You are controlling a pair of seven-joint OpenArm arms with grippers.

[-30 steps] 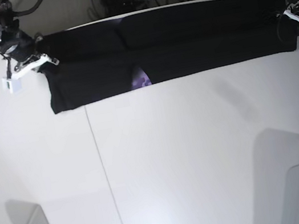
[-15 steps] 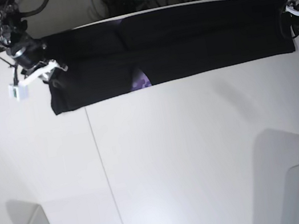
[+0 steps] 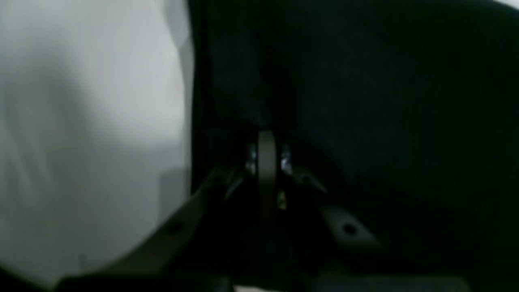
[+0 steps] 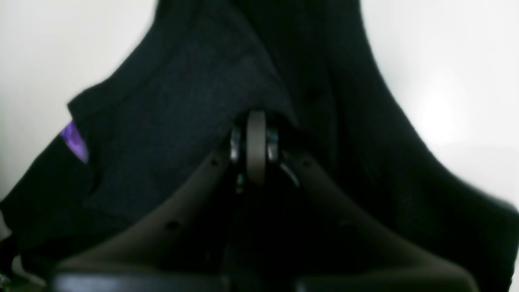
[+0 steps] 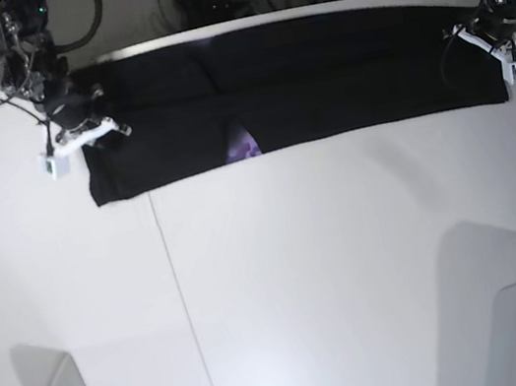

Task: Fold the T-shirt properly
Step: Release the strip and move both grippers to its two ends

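No writing can be read; the T-shirt [image 5: 318, 77] is spread as a long black band along the far edge of the white desk [image 5: 332, 270], a purple patch showing at its near hem; wide bare desk lies nearer; the left gripper [image 5: 498, 51] and right gripper [image 5: 88, 138] are clenched on its ends, the blurred wrist views showing jaws pressed together in black cloth.

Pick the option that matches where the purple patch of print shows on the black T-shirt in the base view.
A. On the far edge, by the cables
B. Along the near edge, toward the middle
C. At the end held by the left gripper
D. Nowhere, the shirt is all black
B: the purple patch peeks out at the near edge of the T-shirt, toward the middle of the strip and away from both ends.
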